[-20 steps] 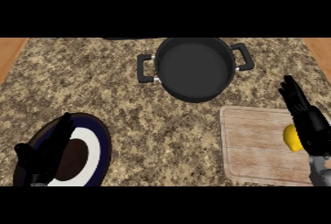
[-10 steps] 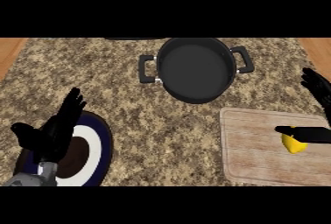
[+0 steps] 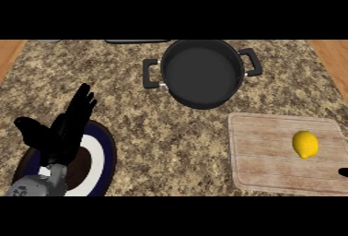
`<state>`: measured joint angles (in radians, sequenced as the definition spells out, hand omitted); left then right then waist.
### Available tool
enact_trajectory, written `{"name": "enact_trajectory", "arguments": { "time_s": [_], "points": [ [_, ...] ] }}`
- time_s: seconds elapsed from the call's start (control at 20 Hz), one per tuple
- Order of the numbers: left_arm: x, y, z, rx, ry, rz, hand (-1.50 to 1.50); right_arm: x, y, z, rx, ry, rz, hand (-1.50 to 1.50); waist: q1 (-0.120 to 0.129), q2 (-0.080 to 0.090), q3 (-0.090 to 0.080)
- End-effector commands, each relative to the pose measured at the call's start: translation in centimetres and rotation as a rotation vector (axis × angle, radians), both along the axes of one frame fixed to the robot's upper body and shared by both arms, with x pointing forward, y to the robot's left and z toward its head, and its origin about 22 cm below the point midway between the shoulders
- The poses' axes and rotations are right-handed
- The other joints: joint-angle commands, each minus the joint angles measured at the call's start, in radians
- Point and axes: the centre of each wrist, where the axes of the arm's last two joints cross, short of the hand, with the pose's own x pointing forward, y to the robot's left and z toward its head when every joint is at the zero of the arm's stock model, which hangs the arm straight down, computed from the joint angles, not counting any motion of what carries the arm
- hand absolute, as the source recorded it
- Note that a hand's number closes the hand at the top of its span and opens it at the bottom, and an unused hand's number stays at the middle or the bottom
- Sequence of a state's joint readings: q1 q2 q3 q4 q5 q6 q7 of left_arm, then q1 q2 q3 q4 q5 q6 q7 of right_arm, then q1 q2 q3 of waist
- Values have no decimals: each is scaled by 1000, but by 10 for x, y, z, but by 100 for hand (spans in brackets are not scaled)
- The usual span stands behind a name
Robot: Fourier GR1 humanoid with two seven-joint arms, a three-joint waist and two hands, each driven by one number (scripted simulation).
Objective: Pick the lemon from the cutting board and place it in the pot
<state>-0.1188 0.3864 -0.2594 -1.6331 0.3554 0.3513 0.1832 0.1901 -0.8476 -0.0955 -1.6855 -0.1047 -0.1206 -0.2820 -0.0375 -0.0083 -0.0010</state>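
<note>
Now the lemon (image 3: 305,144) lies uncovered on the cutting board (image 3: 272,156), right of centre, well apart from the black pot (image 3: 202,73) up the bench (image 3: 163,120). I judge it light, stiff-skinned, smooth and apt to roll; I would take it across its waist, not by the pointed ends. Half a second ago my right hand (image 3: 343,172) hung over it; only a dark tip shows at the edge now, its fingers untellable. My left hand (image 3: 68,126) rests spread above the plate (image 3: 102,154), a little higher than before.
</note>
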Motion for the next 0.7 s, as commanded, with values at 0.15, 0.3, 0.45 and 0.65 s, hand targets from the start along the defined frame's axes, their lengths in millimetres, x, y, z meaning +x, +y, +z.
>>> {"name": "enact_trajectory", "arguments": {
  "time_s": [0.15, 0.3, 0.45, 0.65],
  "points": [
    [2, 5, 12, -10, 13, -9, 0, -17, 11, 75, -266, 191, -13, -150, 4, 0, -3],
    [3, -6, 3, 17, -7, -12, 0, -13, 20, 106, -349, 310, -5, -150, 8, 3, -3],
    [2, -8, 9, -9, -13, -23, 0, -12, 19, 104, -374, 444, -34, -150, 24, 6, -1],
    [5, -20, 7, -10, -12, -35, 0, -6, 23, 130, -376, 533, -89, -150, 28, 8, 0]
  ]
}}
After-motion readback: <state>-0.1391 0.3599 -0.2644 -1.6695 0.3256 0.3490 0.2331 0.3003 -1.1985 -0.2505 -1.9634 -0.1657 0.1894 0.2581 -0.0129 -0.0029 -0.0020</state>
